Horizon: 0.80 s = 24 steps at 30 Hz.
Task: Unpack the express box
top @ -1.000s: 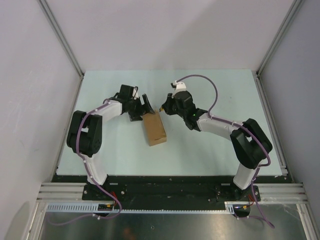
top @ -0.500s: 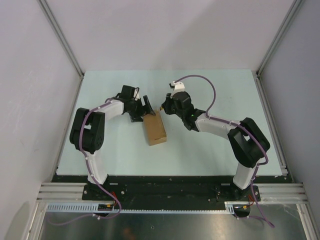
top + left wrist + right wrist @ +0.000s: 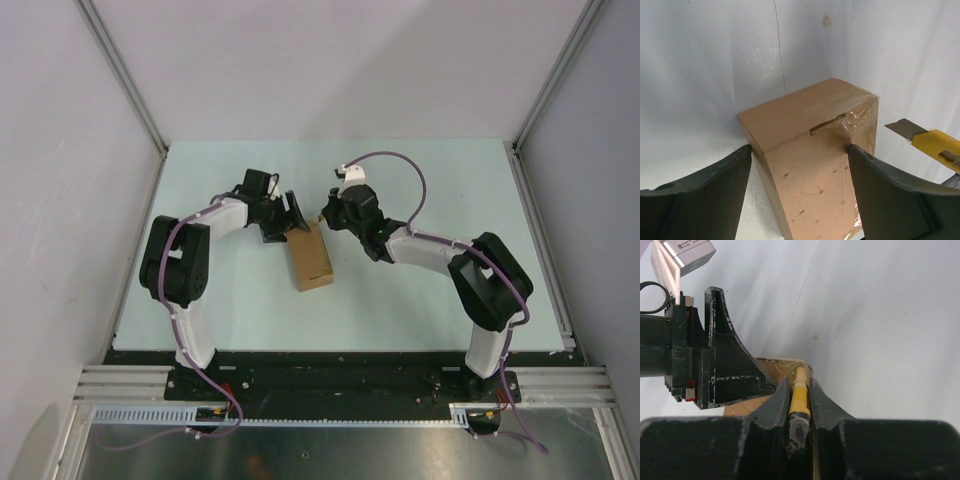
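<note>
Brown cardboard, the express box (image 3: 310, 255), lies mid-table (image 3: 420, 300) with its far end between the wide-spread jaws of the left gripper (image 3: 799, 148). The fingers stand right against the box's sides, though I cannot tell whether they press. To the right, the right gripper (image 3: 799, 385) is clamped on a yellow utility knife (image 3: 936, 145), its bared blade just beside the box's taped corner.

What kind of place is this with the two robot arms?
Probably a robot test booth in a lab: a pale table walled by plain white panels on aluminium rails, a left arm and right arm bolted at its near edge, plus a cardboard express box and yellow utility knife.
</note>
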Tool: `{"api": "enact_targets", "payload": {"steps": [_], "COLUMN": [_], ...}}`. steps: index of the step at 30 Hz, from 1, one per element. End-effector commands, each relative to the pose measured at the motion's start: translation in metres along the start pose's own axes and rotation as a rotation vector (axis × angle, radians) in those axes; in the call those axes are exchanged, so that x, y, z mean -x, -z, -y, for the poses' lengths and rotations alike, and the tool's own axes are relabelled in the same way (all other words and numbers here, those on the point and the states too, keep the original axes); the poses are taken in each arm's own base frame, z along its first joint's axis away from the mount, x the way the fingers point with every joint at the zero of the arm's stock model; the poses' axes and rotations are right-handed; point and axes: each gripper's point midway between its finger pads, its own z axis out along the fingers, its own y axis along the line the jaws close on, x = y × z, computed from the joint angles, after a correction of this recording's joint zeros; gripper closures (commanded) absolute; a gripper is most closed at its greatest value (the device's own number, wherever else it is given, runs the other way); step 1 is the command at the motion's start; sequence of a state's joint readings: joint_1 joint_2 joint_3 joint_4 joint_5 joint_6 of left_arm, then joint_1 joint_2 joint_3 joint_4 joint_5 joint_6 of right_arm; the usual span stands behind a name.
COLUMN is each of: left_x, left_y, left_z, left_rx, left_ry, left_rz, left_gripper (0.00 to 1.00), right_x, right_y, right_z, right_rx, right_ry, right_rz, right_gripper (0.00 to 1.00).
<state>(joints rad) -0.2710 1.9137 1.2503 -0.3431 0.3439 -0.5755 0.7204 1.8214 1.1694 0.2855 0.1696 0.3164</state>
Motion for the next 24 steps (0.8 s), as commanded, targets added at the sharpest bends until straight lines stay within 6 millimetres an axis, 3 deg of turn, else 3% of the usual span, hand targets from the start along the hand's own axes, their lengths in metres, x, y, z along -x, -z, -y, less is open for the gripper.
{"api": "enact_targets", "payload": {"steps": [1,24], "left_x": [-0.005,-0.007], "left_y": [-0.006,-0.009], "left_z": [-0.018,-0.023], "left_rx": [0.079,0.100], "left_ry": [-0.033,-0.042], "left_rz": [-0.021,-0.035], "left_gripper": [0.20,0.20], "right_x": [0.032,0.011], "right_y": [-0.006,-0.013], "right_z": [-0.013,-0.010], "right_rx": [0.019,-0.012], "right_ry": [-0.002,0.019], "right_rz": [0.096,0.047], "right_gripper": [1.00,1.00]}}
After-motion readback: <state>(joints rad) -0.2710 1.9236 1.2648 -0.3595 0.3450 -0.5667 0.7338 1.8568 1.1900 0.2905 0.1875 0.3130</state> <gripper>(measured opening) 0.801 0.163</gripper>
